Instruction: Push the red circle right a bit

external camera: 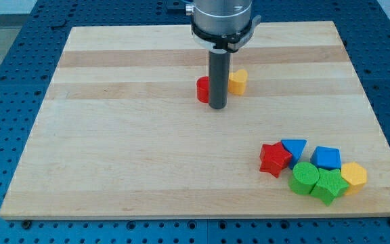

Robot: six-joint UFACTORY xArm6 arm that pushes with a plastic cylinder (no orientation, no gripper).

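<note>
The red circle (202, 89) sits on the wooden board near the view's top centre, partly hidden behind my dark rod. My tip (217, 107) is just to the right of and slightly below the red circle, touching or nearly touching it. A yellow block (238, 80) stands just to the right of the rod, close to the red circle.
A cluster lies at the view's bottom right: a red star (274, 159), a blue triangle (294, 148), a blue block (326, 158), a green circle (305, 177), a green block (328, 185) and a yellow block (354, 176). The board's edge (195, 217) runs along the bottom.
</note>
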